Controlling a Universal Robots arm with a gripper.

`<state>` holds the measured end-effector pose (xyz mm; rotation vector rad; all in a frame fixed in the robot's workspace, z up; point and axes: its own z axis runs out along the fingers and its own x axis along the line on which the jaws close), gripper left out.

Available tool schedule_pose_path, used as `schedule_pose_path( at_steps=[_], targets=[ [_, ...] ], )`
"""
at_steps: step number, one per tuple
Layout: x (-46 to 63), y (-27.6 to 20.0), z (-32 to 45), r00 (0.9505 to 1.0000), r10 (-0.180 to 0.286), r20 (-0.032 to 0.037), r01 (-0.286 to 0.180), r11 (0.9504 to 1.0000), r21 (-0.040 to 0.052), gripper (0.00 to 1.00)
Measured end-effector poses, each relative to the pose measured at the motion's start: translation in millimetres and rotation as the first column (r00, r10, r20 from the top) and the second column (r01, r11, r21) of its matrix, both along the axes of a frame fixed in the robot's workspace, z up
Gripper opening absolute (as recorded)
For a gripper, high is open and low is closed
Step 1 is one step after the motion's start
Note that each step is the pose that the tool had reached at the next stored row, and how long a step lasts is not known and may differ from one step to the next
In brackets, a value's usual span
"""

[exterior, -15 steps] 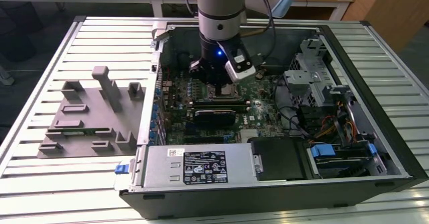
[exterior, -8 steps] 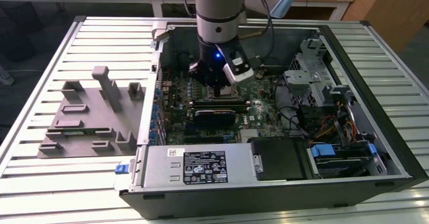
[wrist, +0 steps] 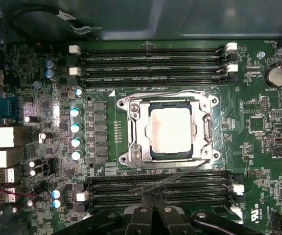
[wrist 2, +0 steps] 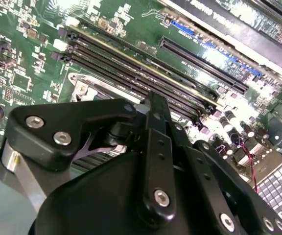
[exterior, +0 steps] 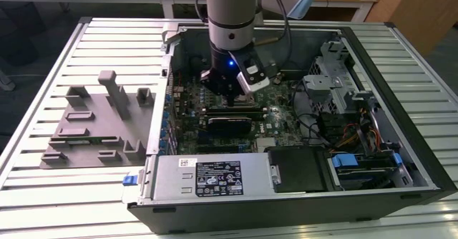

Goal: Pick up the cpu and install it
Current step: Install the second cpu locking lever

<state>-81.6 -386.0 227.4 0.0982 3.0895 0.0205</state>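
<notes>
The cpu [wrist: 170,129], a silvery-white square with a thin rim, lies flat inside the metal-framed socket [wrist: 131,128] on the green motherboard [wrist: 258,147]. In the first wrist view my gripper [wrist: 153,214] sits just off one side of the socket, over the memory slots [wrist: 160,188], and its fingers stand together with nothing between them. A thin lever wire [wrist: 180,176] runs slantwise along that side of the socket. In the exterior view the gripper [exterior: 230,97] reaches down into the open computer case [exterior: 400,116] above the board's middle. The second wrist view shows the gripper's black linkages [wrist 2: 155,147] close over the memory slots [wrist 2: 131,68].
A grey power supply [exterior: 207,177] fills the case's near side. A drive cage [exterior: 331,83] and bundled cables [exterior: 336,134] crowd the exterior view's right. A grey moulded fixture [exterior: 96,124] lies on the slatted table at the exterior view's left. Capacitors [wrist: 75,134] stand beside the socket.
</notes>
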Motion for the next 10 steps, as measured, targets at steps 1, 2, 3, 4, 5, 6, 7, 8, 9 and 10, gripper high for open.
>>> schedule_pose_path(
  at_steps=[1,2,3,4,5,6,7,8,9,10],
  targets=[
    [-0.7,-0.8,-0.1,1.0000,0.000,0.0000,0.000,1.0000,0.0039,0.11],
    [-1.2,-1.5,-0.2,1.0000,0.000,-0.0001,0.000,1.0000,0.0082,0.11],
    [-1.4,-1.8,-0.3,1.0000,0.000,0.0000,0.000,0.9999,0.0107,0.11],
    [-1.4,-1.8,-0.3,1.0000,0.000,0.0000,0.000,0.9999,0.0107,0.11],
    [-1.4,-1.8,-0.3,1.0000,0.000,0.0000,0.000,0.9999,0.0107,0.11],
    [-1.4,-1.8,-0.3,1.0000,0.000,-0.0001,0.000,0.9999,0.0107,0.11],
    [-1.4,-1.9,-0.1,1.0000,0.000,0.0000,0.000,0.9999,0.0107,0.11],
    [-1.4,-1.9,0.6,1.0000,0.000,-0.0002,0.000,0.9999,0.0105,0.11],
    [-1.4,-1.9,1.7,1.0000,0.000,-0.0001,0.000,0.9999,0.0105,0.11],
    [-1.4,-1.9,3.2,1.0000,0.000,-0.0001,0.000,0.9999,0.0106,0.11]
  ],
)
